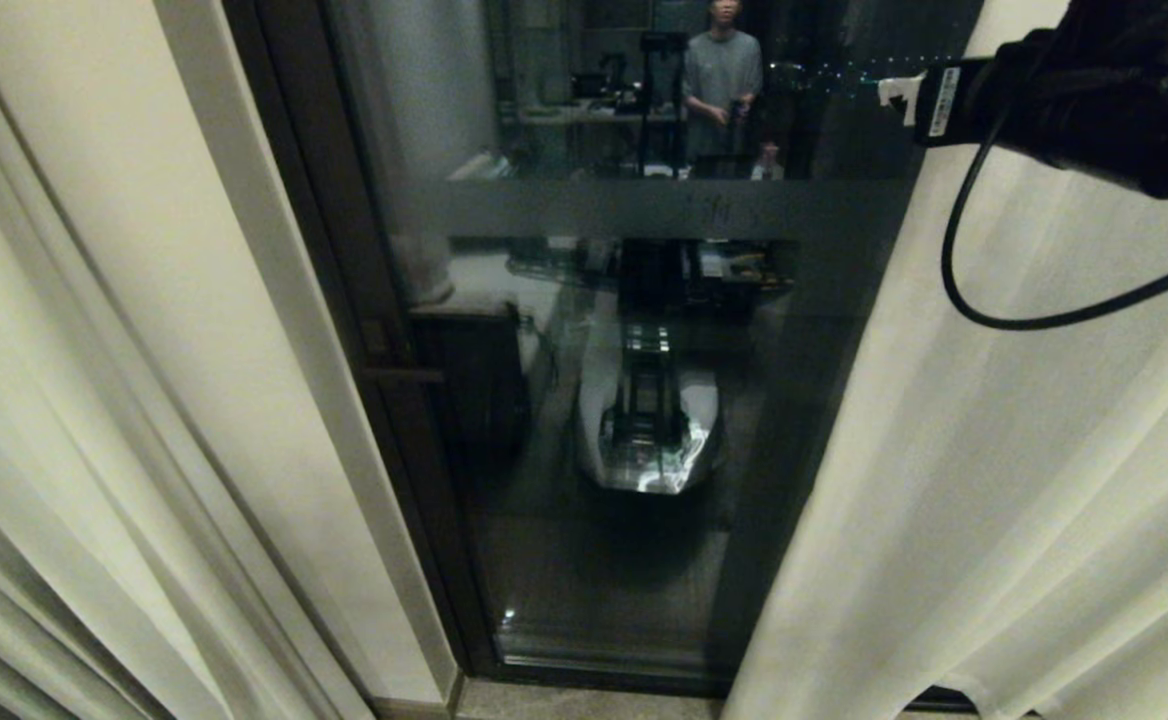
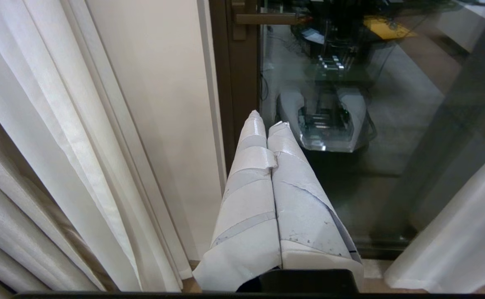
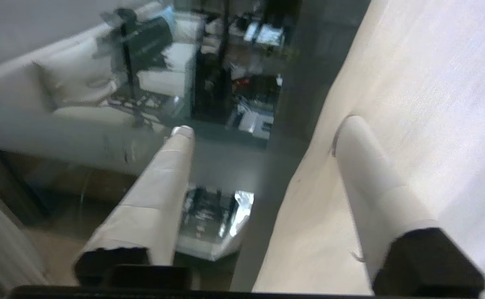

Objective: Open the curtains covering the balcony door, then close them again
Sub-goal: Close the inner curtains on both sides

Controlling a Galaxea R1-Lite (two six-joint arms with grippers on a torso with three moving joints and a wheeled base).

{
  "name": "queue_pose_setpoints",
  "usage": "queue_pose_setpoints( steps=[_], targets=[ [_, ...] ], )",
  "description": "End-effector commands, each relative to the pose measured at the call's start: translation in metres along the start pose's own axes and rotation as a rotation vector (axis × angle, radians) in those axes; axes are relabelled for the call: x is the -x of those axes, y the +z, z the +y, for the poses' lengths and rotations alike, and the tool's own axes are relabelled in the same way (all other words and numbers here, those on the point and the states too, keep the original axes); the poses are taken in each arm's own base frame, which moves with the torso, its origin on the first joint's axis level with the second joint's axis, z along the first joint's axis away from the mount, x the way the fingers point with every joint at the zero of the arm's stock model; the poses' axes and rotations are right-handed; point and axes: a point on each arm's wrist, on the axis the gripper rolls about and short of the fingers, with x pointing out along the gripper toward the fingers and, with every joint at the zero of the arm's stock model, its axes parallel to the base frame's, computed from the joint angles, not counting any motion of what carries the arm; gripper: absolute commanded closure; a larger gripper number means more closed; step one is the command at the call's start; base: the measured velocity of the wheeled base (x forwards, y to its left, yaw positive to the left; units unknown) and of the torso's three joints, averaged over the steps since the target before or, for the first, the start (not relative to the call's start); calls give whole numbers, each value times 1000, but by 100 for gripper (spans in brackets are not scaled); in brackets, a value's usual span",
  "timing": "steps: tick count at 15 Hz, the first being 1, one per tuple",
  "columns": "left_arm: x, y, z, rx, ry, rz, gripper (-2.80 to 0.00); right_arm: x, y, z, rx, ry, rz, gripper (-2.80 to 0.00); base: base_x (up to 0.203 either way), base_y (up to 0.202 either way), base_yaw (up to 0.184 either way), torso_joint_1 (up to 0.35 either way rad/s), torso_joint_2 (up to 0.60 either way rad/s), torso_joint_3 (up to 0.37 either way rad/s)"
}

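The balcony door (image 1: 584, 560) stands uncovered in the middle, dark-framed, with a frosted band (image 1: 564, 208) across the glass. Cream curtains (image 1: 64, 420) hang bunched at the left. A thinner white curtain panel (image 1: 1024, 480) hangs at the right, its edge slanting over the glass. My right arm (image 1: 1094, 90) reaches in at the top right, in front of that panel. My right gripper (image 3: 266, 126) is open and holds nothing. One finger (image 3: 159, 182) is before the glass, the other (image 3: 371, 166) before the curtain (image 3: 433, 83). My left gripper (image 2: 266, 120) is shut and empty, low by the door frame (image 2: 238, 83).
The glass reflects the room behind me: a person (image 1: 722, 80) standing by a desk, and my own base (image 1: 649, 430). A door handle (image 2: 263, 18) sits on the frame. A plain wall strip (image 1: 244, 350) separates the left curtains from the door.
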Motion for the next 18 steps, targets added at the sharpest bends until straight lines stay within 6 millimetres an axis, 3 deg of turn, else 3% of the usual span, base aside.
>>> queue_pose_setpoints(
  steps=[1,7,9,10,15,18],
  targets=[
    [0,0,0,0,0,0,0,38,13,-11,-2,-4,-17,-280,0,0,0,0,0,0],
    [0,0,0,0,0,0,0,147,-16,-33,33,9,58,-280,0,0,0,0,0,0],
    [0,0,0,0,-1,0,0,173,-29,-38,36,12,73,-280,0,0,0,0,0,0],
    [0,0,0,0,0,0,0,183,-33,-40,36,13,78,0,0,0,0,0,0,0],
    [0,0,0,0,-1,0,0,215,-54,-45,36,17,102,0,0,0,0,0,0,0],
    [0,0,0,0,0,0,0,237,-82,-54,29,-29,187,0,0,0,0,0,0,0]
  ],
)
